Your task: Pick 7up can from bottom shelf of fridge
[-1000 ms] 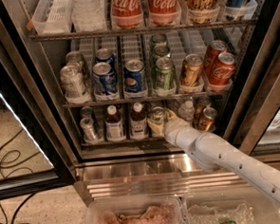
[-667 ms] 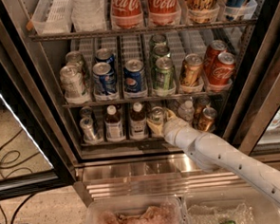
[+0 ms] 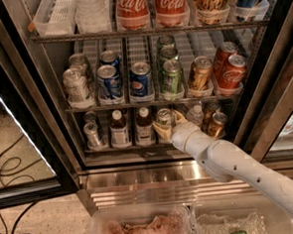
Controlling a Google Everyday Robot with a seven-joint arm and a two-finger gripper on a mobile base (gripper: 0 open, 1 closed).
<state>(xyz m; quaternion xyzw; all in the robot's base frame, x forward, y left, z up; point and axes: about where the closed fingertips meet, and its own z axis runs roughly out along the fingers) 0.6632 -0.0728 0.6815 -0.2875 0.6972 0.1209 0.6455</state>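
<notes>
The fridge [image 3: 47,120] stands open with its black-framed door swung to the left. On the bottom shelf [image 3: 138,145], a small can with a shiny silver top, the 7up can [image 3: 164,117], is held just above the middle lane. My gripper [image 3: 168,126] reaches into this shelf from the lower right on a white arm [image 3: 239,165]. Its tan fingers [image 3: 161,133] sit on both sides of the can and close against it. The can is held upright just off the shelf, and the gripper hides most of its body.
Two dark bottles [image 3: 119,128] and a silver can [image 3: 93,134] stand left of the gripper. A clear bottle [image 3: 196,113] and gold-orange cans [image 3: 216,123] stand to its right. Green cans [image 3: 171,77] sit on the rack above. Clear bins [image 3: 143,223] lie below the steel base.
</notes>
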